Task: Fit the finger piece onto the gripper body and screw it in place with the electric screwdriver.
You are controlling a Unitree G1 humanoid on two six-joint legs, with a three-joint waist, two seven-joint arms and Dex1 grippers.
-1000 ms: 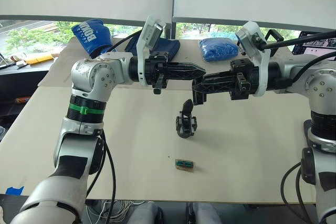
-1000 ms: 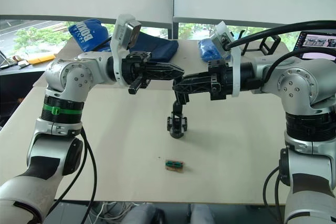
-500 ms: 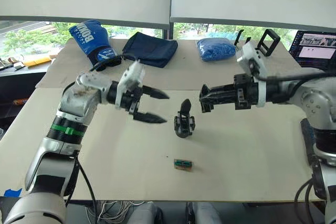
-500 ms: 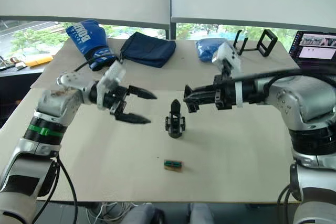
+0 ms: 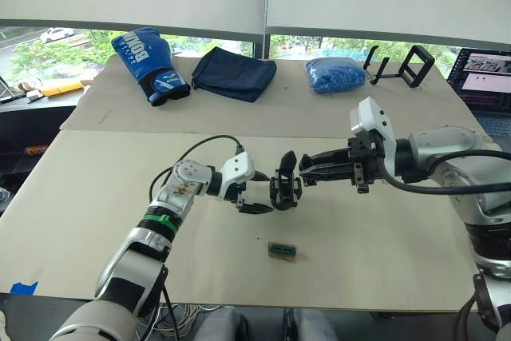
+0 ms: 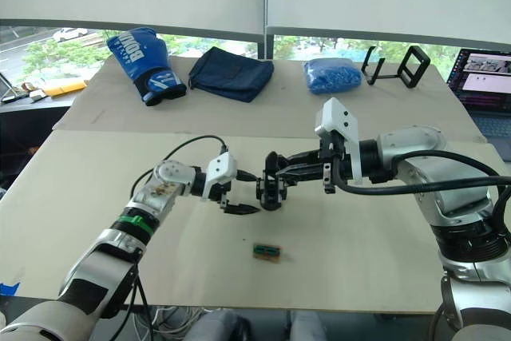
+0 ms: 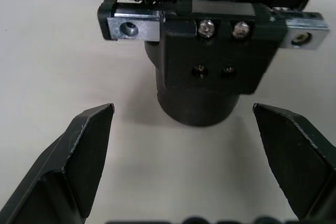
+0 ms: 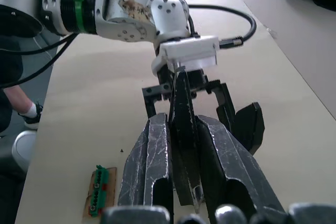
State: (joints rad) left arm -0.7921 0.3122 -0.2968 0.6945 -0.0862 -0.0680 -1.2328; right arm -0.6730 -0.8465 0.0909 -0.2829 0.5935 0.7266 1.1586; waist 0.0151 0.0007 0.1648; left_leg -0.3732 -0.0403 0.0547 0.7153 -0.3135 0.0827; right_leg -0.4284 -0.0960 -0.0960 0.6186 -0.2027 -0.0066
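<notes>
While the body (image 5: 284, 191) is standing on the counter (image 5: 383, 245), left tool (image 7: 184, 156) gaping open around it, right tool (image 8: 181, 145) pinching the finger piece (image 8: 182, 114) above its top

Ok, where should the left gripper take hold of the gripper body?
Around the round base of the gripper body, coming in level from the robot's left. The open left gripper already flanks it; the silvery rail above is wider than the base.

Black gripper body (image 5: 283, 193) stands upright, finger piece (image 8: 184, 124) just above.
</notes>
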